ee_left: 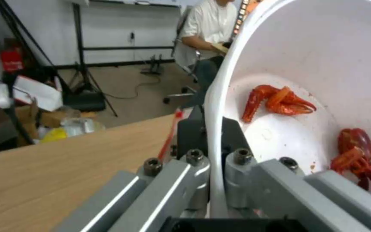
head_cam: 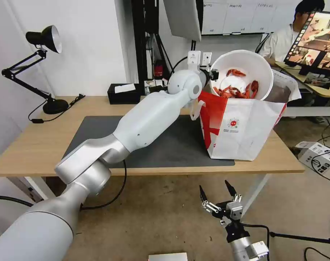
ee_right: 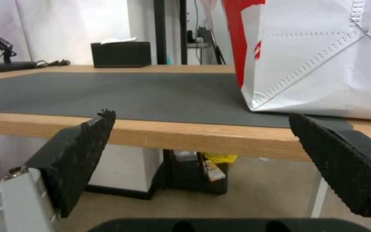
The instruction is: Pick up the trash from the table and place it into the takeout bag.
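Gripping the rim of the white bowl (head_cam: 241, 74) upper right of frame, left gripper (head_cam: 211, 75) clamped, bowl tipped over the takeout bag (head_cam: 241, 125) at the table's (head_cam: 34, 145) right end, crayfish shells (head_cam: 237, 90) inside, right gripper (head_cam: 217, 197) spread wide, low centre.

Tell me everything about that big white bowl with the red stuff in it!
The white round bowl looks like smooth, thin plastic, deep with a plain rim. It is tipped on its side above the open top of the takeout bag, its opening facing the head camera. Red crayfish shells cling to its bottom and heap at the low side. Small reddish specks dot the inside. The left hand pinches its rim, one finger inside and one outside, and holds it off the table.
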Motion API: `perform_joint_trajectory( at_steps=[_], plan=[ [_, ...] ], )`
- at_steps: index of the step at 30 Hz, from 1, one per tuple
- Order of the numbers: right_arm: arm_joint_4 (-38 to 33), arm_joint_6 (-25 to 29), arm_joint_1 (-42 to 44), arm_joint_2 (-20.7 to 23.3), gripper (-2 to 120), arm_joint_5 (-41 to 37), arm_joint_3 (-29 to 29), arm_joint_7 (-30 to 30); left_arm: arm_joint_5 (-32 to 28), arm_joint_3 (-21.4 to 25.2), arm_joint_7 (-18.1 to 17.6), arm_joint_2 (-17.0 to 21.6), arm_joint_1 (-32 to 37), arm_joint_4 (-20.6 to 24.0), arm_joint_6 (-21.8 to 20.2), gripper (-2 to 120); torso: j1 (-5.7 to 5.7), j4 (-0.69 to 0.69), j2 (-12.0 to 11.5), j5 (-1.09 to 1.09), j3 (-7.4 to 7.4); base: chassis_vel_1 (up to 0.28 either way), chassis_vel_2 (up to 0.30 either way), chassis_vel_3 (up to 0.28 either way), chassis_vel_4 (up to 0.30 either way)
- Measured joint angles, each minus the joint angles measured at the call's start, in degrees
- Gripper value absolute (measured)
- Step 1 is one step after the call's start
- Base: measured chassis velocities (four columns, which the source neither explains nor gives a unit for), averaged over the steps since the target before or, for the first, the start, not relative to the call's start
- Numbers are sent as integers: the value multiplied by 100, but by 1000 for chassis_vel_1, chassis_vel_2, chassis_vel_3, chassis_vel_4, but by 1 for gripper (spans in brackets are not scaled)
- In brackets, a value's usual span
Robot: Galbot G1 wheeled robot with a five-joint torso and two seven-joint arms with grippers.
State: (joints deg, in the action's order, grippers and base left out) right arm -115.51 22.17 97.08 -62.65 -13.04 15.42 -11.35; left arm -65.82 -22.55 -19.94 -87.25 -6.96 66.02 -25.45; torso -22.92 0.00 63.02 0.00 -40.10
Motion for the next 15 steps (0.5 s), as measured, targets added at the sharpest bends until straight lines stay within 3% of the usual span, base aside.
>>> perform_joint_trajectory(
  at_steps=[7,14,15],
  plan=[
    [0,0,0,0,100,0,0,0,-303,83,286,121,-58,84,-631,0,0,0,0,0,0,0,0,0,0],
    [0,0,0,0,100,0,0,0,-315,83,344,133,-46,107,-801,0,0,0,0,0,0,0,0,0,0],
    [0,0,0,0,100,0,0,0,-329,83,353,141,-37,136,-865,5,0,0,0,0,0,0,0,0,0]
  ],
)
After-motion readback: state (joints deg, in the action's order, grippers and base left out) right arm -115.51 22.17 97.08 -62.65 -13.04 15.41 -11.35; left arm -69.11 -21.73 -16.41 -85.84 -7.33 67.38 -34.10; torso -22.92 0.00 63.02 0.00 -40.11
